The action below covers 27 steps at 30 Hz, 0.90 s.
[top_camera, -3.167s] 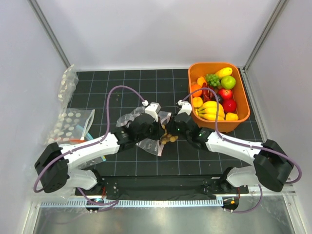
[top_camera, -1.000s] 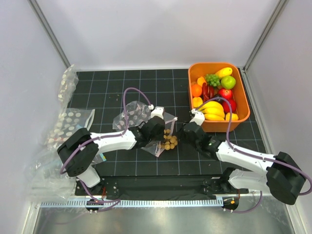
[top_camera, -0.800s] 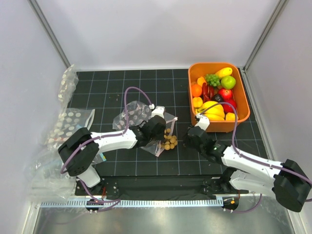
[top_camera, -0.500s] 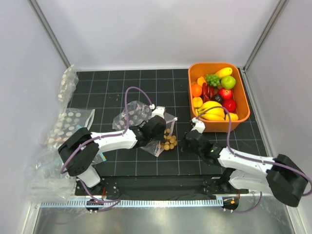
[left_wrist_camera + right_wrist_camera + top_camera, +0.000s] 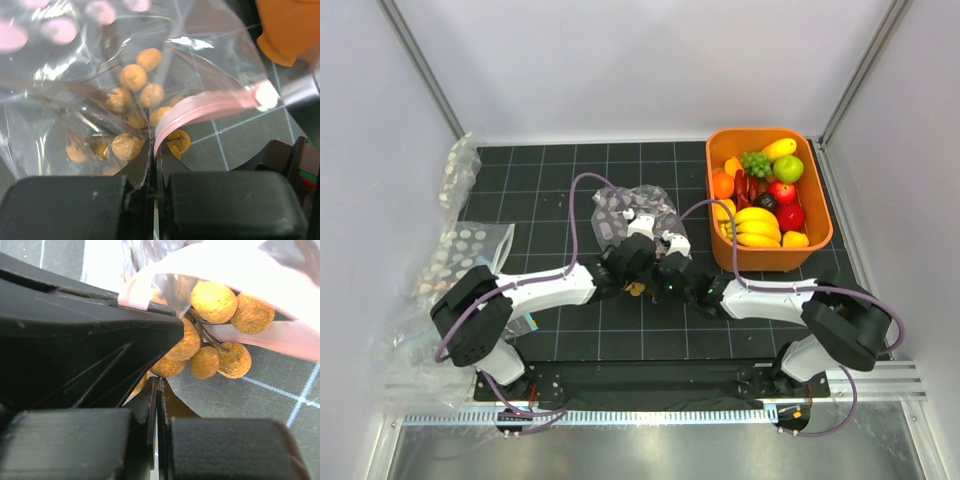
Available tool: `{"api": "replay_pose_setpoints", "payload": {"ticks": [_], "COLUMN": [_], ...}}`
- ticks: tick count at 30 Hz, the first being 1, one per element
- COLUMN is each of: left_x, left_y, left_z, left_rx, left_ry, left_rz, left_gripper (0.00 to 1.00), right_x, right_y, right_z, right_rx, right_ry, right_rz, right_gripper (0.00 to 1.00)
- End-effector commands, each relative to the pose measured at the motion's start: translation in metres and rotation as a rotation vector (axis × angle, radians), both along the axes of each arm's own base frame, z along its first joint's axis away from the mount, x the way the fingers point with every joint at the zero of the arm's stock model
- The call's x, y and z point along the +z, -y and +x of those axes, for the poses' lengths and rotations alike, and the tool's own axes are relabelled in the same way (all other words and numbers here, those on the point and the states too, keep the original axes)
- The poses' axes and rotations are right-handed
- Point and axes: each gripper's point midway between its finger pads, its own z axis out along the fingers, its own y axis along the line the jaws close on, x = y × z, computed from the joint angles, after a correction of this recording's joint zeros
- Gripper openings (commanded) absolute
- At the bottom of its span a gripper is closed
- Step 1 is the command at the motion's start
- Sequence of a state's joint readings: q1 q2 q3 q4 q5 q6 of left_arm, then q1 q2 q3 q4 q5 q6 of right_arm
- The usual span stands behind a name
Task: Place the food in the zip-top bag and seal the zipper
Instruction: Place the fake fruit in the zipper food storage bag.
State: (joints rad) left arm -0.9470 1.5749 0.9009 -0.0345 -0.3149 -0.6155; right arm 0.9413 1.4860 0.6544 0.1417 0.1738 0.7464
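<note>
Zipper [image 5: 210, 105] strip is pinched in our left gripper [image 5: 152, 155] jaws, mid-bench [image 5: 550, 170]. Right gripper [image 5: 157, 390] jaws are clenched right beside; on what, we can't tell. Zip-top bag [image 5: 638, 205] w/ brown nut cluster [image 5: 135, 80] bunches just beyond. Other fruit [image 5: 755, 225] fills orange tub [image 5: 790, 258], far right.

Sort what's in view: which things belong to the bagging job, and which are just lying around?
Job: zip-top bag; zipper; nut cluster inside the bag; left gripper; right gripper.

Lying about: spare dotted bags at the left edge; toy fruit in the orange tub.
</note>
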Motion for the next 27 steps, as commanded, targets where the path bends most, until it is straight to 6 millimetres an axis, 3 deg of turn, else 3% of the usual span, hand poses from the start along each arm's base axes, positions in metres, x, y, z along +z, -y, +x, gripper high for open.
{"api": "replay_pose_setpoints", "payload": {"ticks": [1,10,16,23,27], "left_x": [0.026,0.048,0.046,0.055,0.042], "left_y": [0.016,0.016,0.025,0.041,0.037], "left_z": [-0.012,-0.027,-0.032,-0.050,-0.045], "left_rx": [-0.085,-0.140,-0.173,-0.255,-0.230], "left_ry": [0.014,0.007,-0.032,-0.099,-0.097], "left_rz": [-0.055,-0.112,-0.133,-0.219,-0.178], "left_gripper": [0.00,0.00,0.00,0.00,0.00], "right_x": [0.074,0.066,0.056,0.047,0.045], "right_y": [-0.018,0.008,0.001,0.009,0.013], "right_z": [0.031,0.045,0.045,0.052,0.053], "right_rx": [-0.020,-0.086,-0.056,-0.072,-0.078], "right_ry": [0.204,0.240,0.224,0.214,0.198], "right_rz": [0.121,0.104,0.134,0.162,0.175], "right_gripper": [0.03,0.04,0.04,0.03,0.03]}}
